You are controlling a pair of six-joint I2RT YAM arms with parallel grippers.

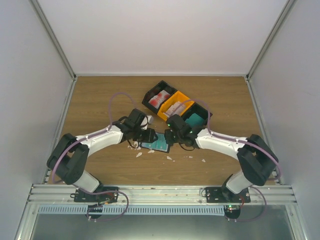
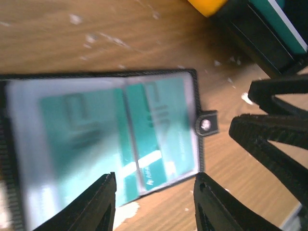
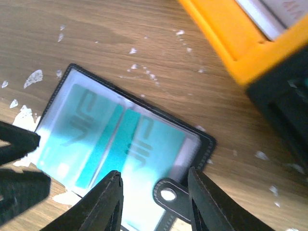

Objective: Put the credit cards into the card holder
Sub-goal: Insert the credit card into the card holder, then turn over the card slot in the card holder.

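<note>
Right now the card holder [image 1: 156,145] lies open and flat on the wooden tabletop [image 1: 100,100], near the middle and a bit toward the front. Two teal credit cards [image 2: 77,139] sit side by side inside its clear pockets. A small black snap tab [image 3: 168,195] sticks out from one edge. The left end effector [image 1: 148,135] hangs just over the holder from the left, with its two fingers apart and nothing held between them. The right end effector [image 1: 168,140] hangs over it from the right; its fingers are apart too, with the snap tab in the gap, not pinched. The two end effectors are close to each other. Small white scraps [image 1: 139,155] lie on the wood around the holder. Behind it stand three bins in a row: a black bin [image 1: 150,95] with red-and-white cards [image 1: 160,97], an orange bin [image 1: 182,97] with pale cards, and a dark bin [image 1: 204,107] with something teal inside.
</note>
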